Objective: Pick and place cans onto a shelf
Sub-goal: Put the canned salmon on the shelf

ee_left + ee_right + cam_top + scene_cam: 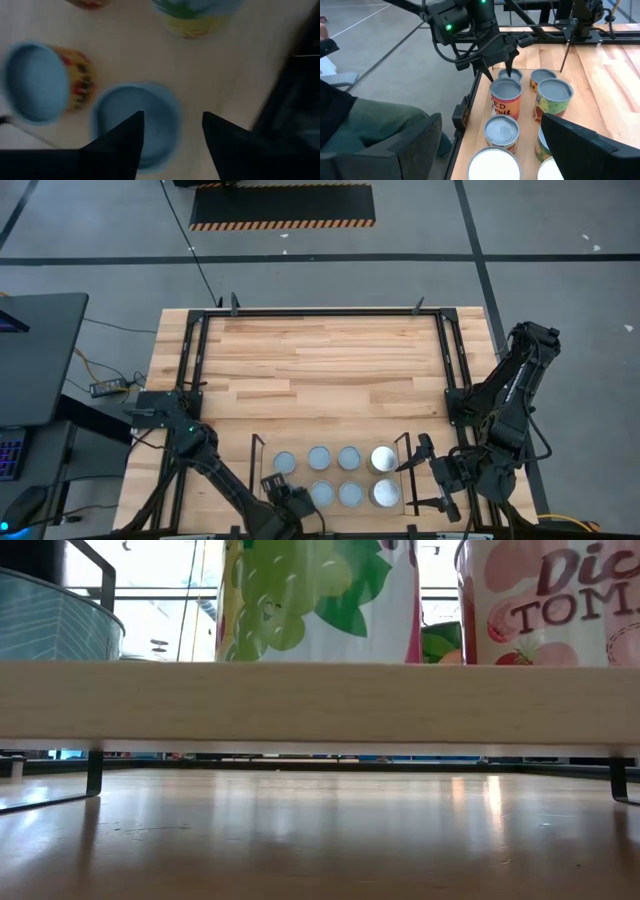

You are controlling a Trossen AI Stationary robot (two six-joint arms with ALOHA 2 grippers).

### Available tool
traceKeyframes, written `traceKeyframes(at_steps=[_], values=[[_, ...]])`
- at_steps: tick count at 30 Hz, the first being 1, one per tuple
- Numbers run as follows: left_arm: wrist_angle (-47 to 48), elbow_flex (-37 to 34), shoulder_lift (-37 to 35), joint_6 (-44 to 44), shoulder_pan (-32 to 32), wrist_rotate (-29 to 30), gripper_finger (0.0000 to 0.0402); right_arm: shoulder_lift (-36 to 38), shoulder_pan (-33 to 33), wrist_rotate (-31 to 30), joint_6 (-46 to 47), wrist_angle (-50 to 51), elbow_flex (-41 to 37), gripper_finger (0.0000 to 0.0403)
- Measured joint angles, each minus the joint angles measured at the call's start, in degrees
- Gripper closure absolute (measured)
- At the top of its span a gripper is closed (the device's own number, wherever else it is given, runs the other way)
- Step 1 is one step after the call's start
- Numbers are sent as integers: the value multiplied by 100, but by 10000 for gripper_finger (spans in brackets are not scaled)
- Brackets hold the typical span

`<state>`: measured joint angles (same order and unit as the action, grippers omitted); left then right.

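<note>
Overhead and both wrist views share the cans (335,475); low view faces them closely.

Both arms are showing as dark, nearly black machines built of chunky jointed links. The left arm (215,475) is carrying a small green light glowing near its base housing, and black cables are running alongside its links. Seen from the right wrist camera, two green lamps are shining on its wrist block, with looped black cabling around it, and the left gripper (502,67) is ending in two slim, pointed black fingers (122,145). The right arm (505,405) is showing ribbed dark casings and cable loops, and the right gripper (428,478) is presenting long matte-black fingers.
</note>
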<state>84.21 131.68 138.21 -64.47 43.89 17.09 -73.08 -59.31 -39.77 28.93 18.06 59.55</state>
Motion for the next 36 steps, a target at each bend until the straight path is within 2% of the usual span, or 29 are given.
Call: traceKeyframes(at_steps=[3, 8, 14, 21, 26, 31, 36], values=[[-145, 0, 17, -212, -48, -169, 223, 0, 0, 75, 3, 2, 0, 55], [-105, 0, 16, -426, -162, -496, 297, 0, 0, 81, 71, 9, 0, 55], [-114, 2, 16, 116, -172, -488, 385, 0, 0, 95, 92, 16, 0, 55], [-92, 0, -61, 1080, -157, -512, 377, 0, 0, 96, 92, 16, 0, 55], [176, 272, -98, 2636, -38, -592, 389, 0, 2, 96, 94, 62, 0, 55], [329, 329, -138, 4875, 114, -1129, 389, 0, 0, 101, 96, 89, 0, 55], [415, 330, -159, 7297, 258, -1231, 389, 0, 2, 103, 16, 138, 0, 55]])
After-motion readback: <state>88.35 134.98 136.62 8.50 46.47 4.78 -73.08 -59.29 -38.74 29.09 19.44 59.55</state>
